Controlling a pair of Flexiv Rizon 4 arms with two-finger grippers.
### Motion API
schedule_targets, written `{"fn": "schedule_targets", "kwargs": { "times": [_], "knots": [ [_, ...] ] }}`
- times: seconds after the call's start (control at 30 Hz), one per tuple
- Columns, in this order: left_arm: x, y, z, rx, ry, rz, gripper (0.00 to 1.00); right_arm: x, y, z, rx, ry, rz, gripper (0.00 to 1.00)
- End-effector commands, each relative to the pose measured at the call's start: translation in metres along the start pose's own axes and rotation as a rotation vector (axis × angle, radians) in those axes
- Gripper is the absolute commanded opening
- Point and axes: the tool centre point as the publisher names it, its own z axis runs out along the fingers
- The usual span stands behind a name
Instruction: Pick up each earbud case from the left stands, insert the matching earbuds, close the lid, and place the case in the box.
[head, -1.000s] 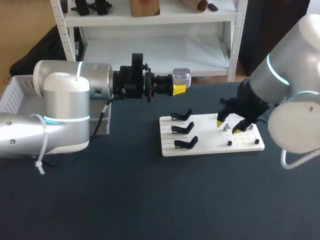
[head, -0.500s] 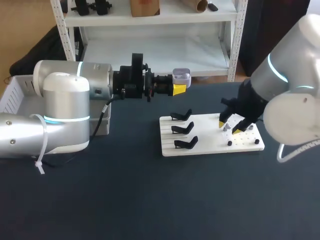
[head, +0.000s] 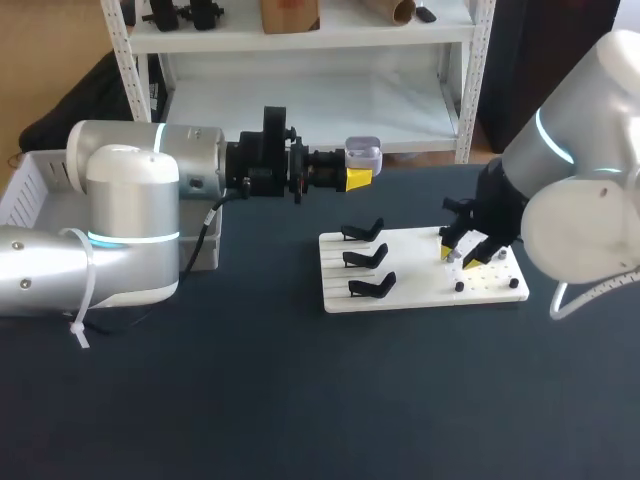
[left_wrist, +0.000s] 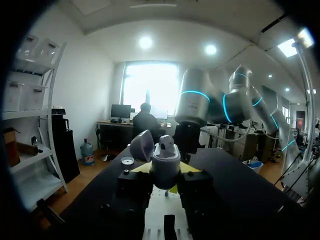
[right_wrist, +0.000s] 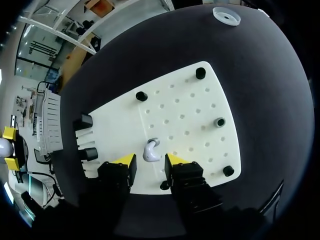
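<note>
My left gripper (head: 358, 180) is shut on a lavender earbud case (head: 364, 154), held level above the table behind the white board (head: 420, 290). In the left wrist view the case (left_wrist: 166, 162) sits between the yellow tips of my left gripper (left_wrist: 165, 176), its lid (left_wrist: 141, 145) up and one earbud (left_wrist: 165, 144) in it. My right gripper (head: 462, 251) is low over the board's right half. In the right wrist view a pale earbud (right_wrist: 150, 150) lies on the board (right_wrist: 190, 110) between the fingers of my right gripper (right_wrist: 150, 160), which stand open a little off it on both sides.
Three empty black stands (head: 366, 258) line the board's left half. Small black pegs (right_wrist: 200, 73) and a grey one (right_wrist: 219, 122) dot its right half. A white basket (head: 25, 190) stands at the far left. A white round cap (right_wrist: 226, 16) lies on the dark table beyond the board.
My right gripper's fingers have drawn closer together around the earbud on the board. The left arm and the case have not moved.
</note>
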Motion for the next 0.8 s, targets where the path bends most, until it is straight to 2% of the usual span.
{"fn": "schedule_targets", "kwargs": {
  "times": [0.03,0.17,0.43,0.53,0.8],
  "knots": [
    [0.0003,-0.0018,0.0003,-0.006,-0.002,0.001,0.0,-0.0015,-0.0007,0.0,-0.001,0.005,-0.002,0.35],
    [0.0003,-0.0018,0.0003,-0.006,-0.002,0.001,0.0,-0.0028,-0.0004,0.0002,0.0,0.007,-0.007,0.31],
    [0.0003,-0.0018,0.0003,-0.006,-0.002,0.001,0.0,-0.004,0.0007,0.0006,0.002,0.011,-0.015,0.15],
    [0.0003,-0.0018,0.0003,-0.006,-0.002,0.001,0.0,-0.0043,0.0011,0.001,0.004,0.013,-0.015,0.03],
    [0.0003,-0.0018,0.0003,-0.006,-0.002,0.001,0.0,-0.0016,0.0047,-0.003,0.015,0.024,-0.007,0.0]
  ]
}}
